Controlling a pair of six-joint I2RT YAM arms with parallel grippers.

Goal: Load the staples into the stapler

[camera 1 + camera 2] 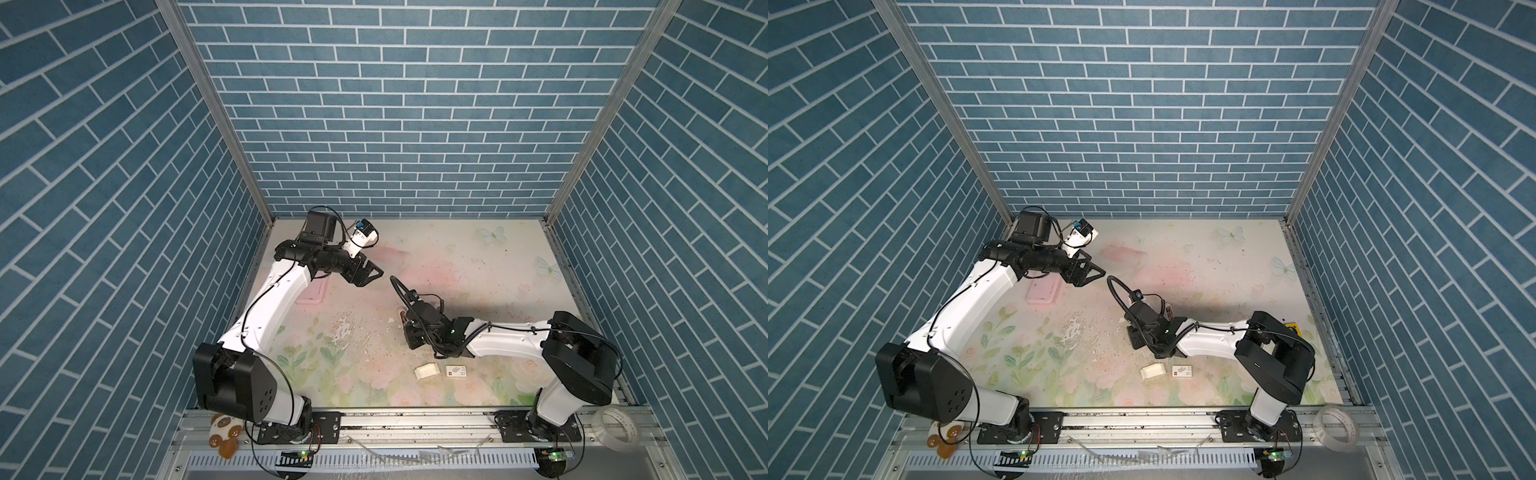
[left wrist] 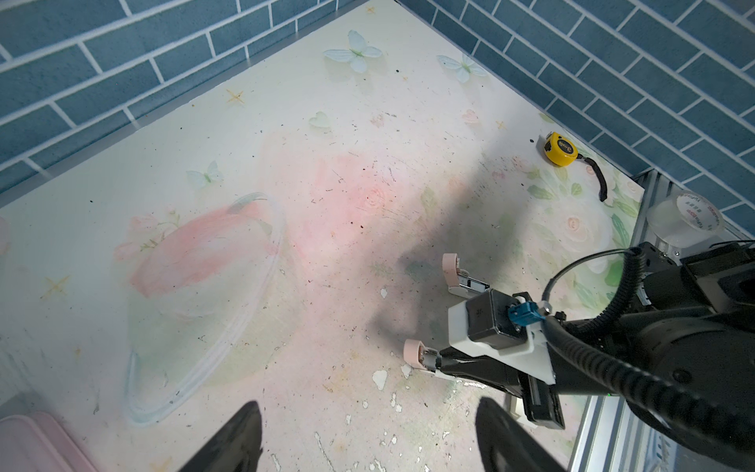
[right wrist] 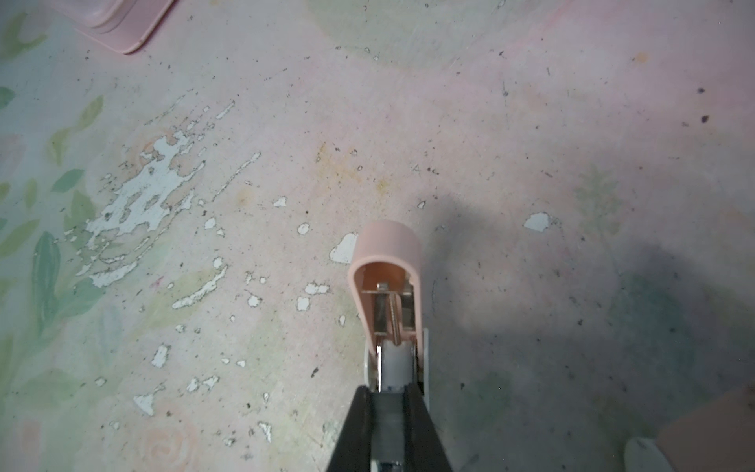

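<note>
**Stapler clamped in the right gripper; staple strips not to be made out**

In both top views the pink plastic stapler [image 1: 402, 314] [image 1: 1168, 311] is almost wholly hidden under the right arm's wrist, only a brownish-pink sliver showing; the right gripper [image 3: 387, 394] is closed on it, black fingers [image 3: 423, 412] pressing either flank. No silvery strip of the staples can be made out; the small white cardboard tray [image 1: 427, 370] [image 1: 1153, 370] and the white red-marked sleeve [image 1: 456, 371] [image 1: 1182, 371] lie just beside each other, not touching, on the worn floral-printed tabletop [image 1: 457, 257] near its front edge; what the tray holds is too small to tell.

The stapler's long axis carries on the line of the fingers, its rounded tip pointing away from the gripper; the right wrist view looks into a hollow pink arm with spring rod and metal plate. Only the left wrist view shows the stapler [image 2: 451, 263] splayed open, two pink-tipped arms parted in a V; whether the lower one touches the table I cannot tell.

The left gripper [image 1: 371, 275] [image 2: 369, 429] hangs above the table near the far left corner, jaws wide, holding nothing; its fingers are cut off behind the tips by the frame edge in the left wrist view.
</note>
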